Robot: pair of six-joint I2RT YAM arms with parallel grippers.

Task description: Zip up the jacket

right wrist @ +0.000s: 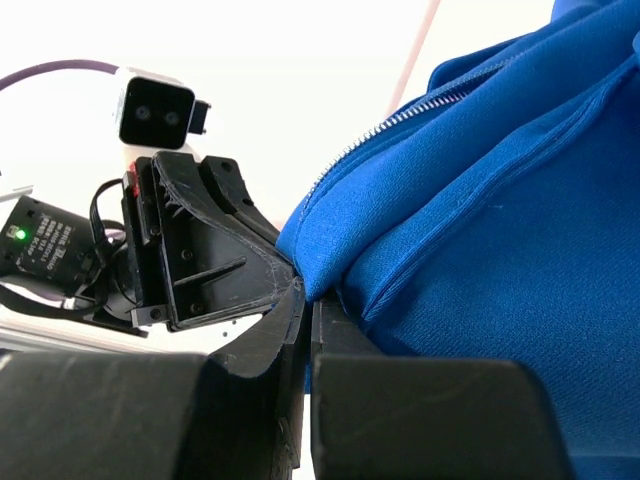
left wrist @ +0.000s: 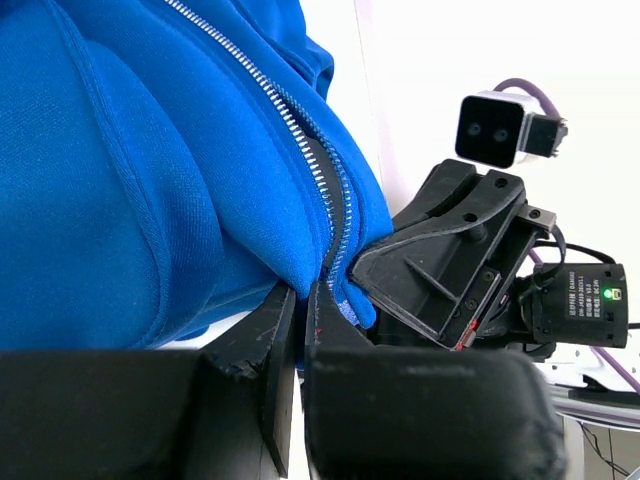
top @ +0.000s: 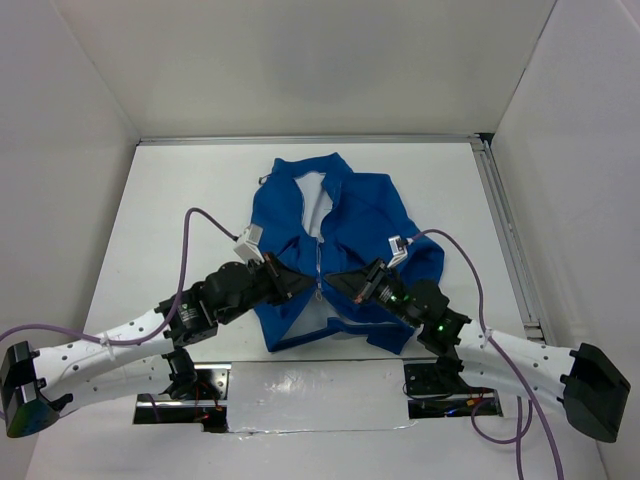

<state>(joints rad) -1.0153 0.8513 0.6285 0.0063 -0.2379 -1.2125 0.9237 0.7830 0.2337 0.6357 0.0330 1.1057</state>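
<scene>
On the white table (top: 180, 200), the jacket (top: 360, 220) lies spread front-up in the middle, open at the collar, while the left gripper (top: 300, 284) and right gripper (top: 335, 281) each pinch its fabric on either side of the zipper's (top: 319, 262) lower end.

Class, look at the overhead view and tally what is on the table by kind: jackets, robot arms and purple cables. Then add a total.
jacket: 1
robot arms (left arm, right arm): 2
purple cables (left cable, right cable): 2
Total: 5
</scene>
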